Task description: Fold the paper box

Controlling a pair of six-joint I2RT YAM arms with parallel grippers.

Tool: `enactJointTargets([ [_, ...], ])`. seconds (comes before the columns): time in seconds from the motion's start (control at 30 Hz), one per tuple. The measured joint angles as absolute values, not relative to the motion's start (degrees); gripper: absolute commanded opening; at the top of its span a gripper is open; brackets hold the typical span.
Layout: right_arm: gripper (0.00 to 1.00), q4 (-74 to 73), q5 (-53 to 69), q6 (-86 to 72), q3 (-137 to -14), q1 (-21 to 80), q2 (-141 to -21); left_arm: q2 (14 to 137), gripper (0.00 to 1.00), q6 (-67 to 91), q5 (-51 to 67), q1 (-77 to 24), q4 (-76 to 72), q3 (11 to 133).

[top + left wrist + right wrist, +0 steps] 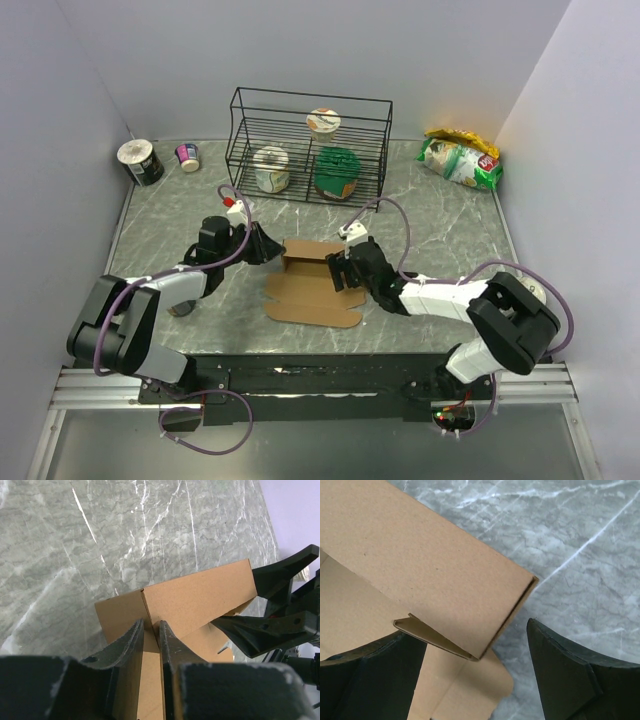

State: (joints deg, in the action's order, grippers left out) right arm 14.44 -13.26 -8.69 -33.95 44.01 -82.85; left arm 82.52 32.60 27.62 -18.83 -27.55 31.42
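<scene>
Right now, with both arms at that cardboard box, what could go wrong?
The left fingers pinch one thin raised wall of the paper box; a pull might crease or tear it. The right fingers stand open around the other end's corner, where a folded flap sticks out; closing could crush it or shove the box askew.

A robotics lab cell: plain grey walls boxing a marble-look table with an aluminium rail

Plain brown paper box, grey white-veined marbled table
</scene>
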Motion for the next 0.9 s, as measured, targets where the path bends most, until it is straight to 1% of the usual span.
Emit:
enactJointTargets([
  [0.13,0.79,20.03,-13.76,-7.20,-32.10,44.18,-84.34,82.76,0.21,32.58,27.99,-18.76,-27.64,31.53],
  [0.23,0.68,23.24,-14.06,-6.37,-31.55,44.29,-85.38,82.78,0.21,32.53,28.23,-18.70,-27.64,31.53],
  [0.3,0.64,24.62,-14.33,-6.24,-31.42,44.38,-85.93,82.78,0.21,32.51,28.36,-18.61,-27.64,31.53],
  [0.33,0.60,25.36,-14.90,-6.28,-31.38,44.38,-86.24,82.78,0.21,32.49,28.42,-18.57,-27.64,31.53],
  [0.4,0.55,26.74,-15.88,-6.35,-31.16,44.36,-86.72,82.87,0.21,32.38,28.62,-18.48,-27.75,31.55],
  [0.43,0.51,27.42,-16.53,-6.52,-30.89,44.36,-86.87,82.98,0.21,32.38,28.73,-18.44,-27.88,31.53],
  [0.5,0.47,28.16,-17.67,-6.72,-30.68,44.38,-87.39,83.15,0.21,32.38,29.12,-18.41,-28.18,31.55],
  [0.53,0.43,28.47,-18.44,-6.90,-30.68,44.38,-87.77,83.24,0.22,32.38,29.32,-18.41,-28.29,31.55],
  [0.67,0.42,28.91,-20.53,-7.84,-30.74,44.38,-88.40,83.31,0.24,32.38,29.78,-18.41,-28.49,31.55],
  [0.77,0.41,28.86,-21.23,-9.02,-30.74,44.40,-88.44,83.31,0.29,32.40,29.82,-18.41,-28.51,31.55],
  [0.83,0.35,28.60,-21.56,-9.80,-30.85,44.40,-88.44,83.31,0.39,32.38,29.95,-18.41,-28.49,31.55],
  [0.87,0.32,28.45,-21.65,-10.04,-30.92,44.45,-88.44,83.31,0.46,32.40,30.02,-18.41,-28.45,31.55],
  [0.9,0.26,28.14,-21.87,-10.26,-31.05,44.42,-88.44,83.33,0.64,32.40,30.15,-18.41,-28.36,31.55],
])
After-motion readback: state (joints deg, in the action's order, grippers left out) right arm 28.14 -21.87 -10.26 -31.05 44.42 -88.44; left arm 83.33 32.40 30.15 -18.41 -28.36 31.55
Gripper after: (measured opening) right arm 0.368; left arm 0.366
